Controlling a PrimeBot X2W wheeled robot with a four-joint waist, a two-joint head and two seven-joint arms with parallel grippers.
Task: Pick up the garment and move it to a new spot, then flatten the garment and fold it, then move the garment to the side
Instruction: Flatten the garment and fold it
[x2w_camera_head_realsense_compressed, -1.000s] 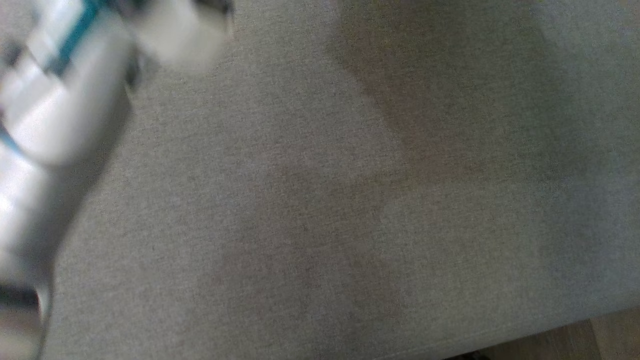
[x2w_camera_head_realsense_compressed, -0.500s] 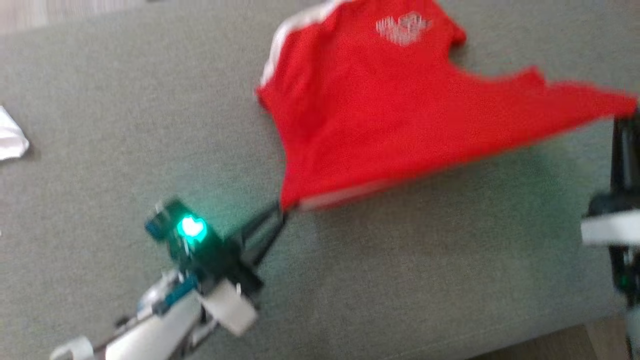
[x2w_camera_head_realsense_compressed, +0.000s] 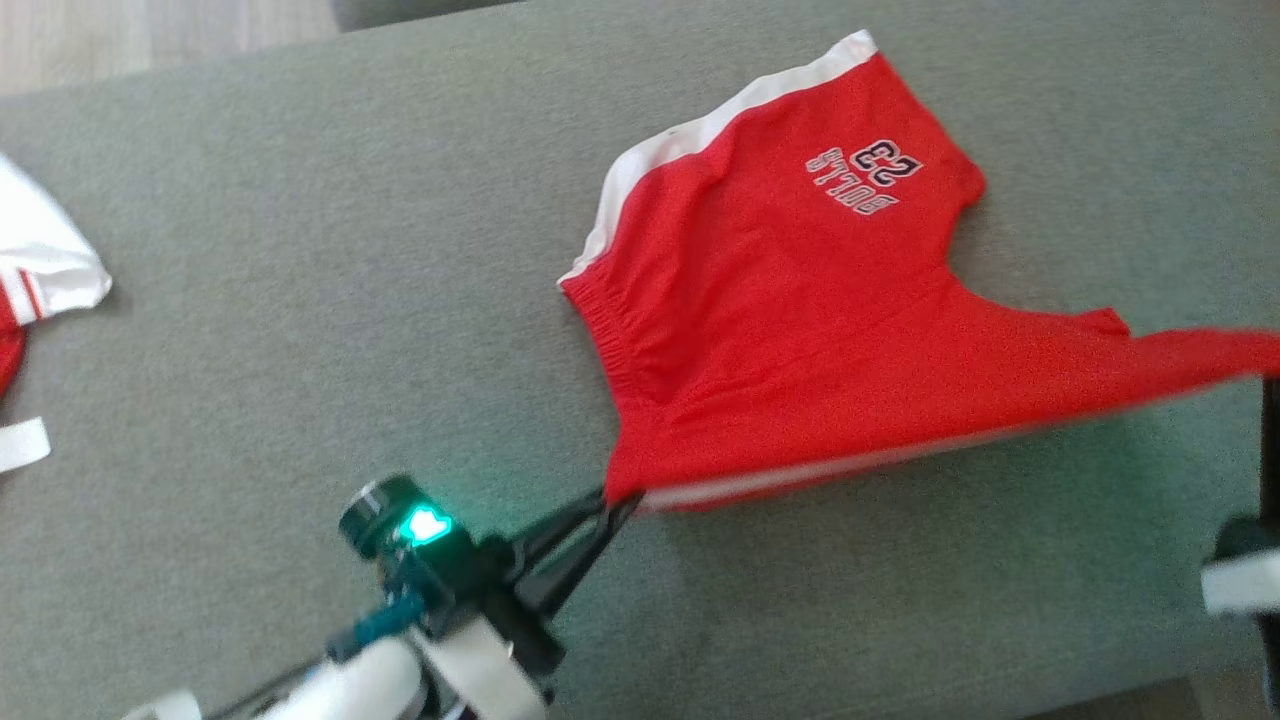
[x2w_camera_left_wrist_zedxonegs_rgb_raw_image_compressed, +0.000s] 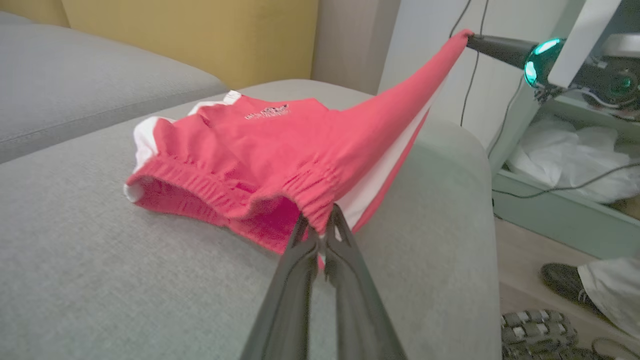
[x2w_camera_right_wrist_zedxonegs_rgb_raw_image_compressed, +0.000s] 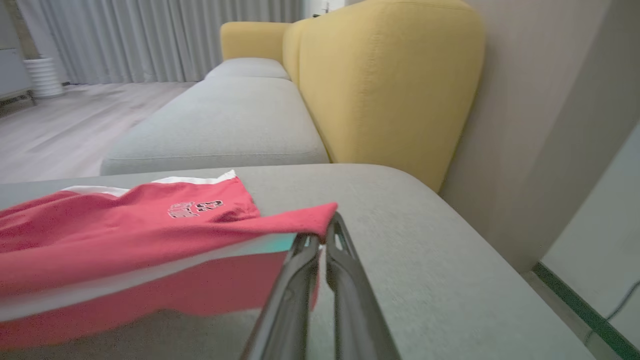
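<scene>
Flattening seems in hand: the red shorts (x2w_camera_head_realsense_compressed: 800, 330), centre right, are pinched taut by the left claw (x2w_camera_head_realsense_compressed: 612, 500) and right claw (x2w_camera_right_wrist_zedxonegs_rgb_raw_image_compressed: 325, 232); lowering flat onto the cushion (x2w_camera_head_realsense_compressed: 300, 250) is needed next.

The head view's right edge cuts off the right gripper (x2w_camera_head_realsense_compressed: 1271, 390) and the garment (x2w_camera_head_realsense_compressed: 800, 330) corner it grips; a white-and-red cloth (x2w_camera_head_realsense_compressed: 45, 270) is cropped at left.

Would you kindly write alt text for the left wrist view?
Dark fingers of the left gripper pinch the waistband of red shorts with white side stripes, partly lifted off a grey fabric cushion; the right gripper holds a far corner raised.
</scene>
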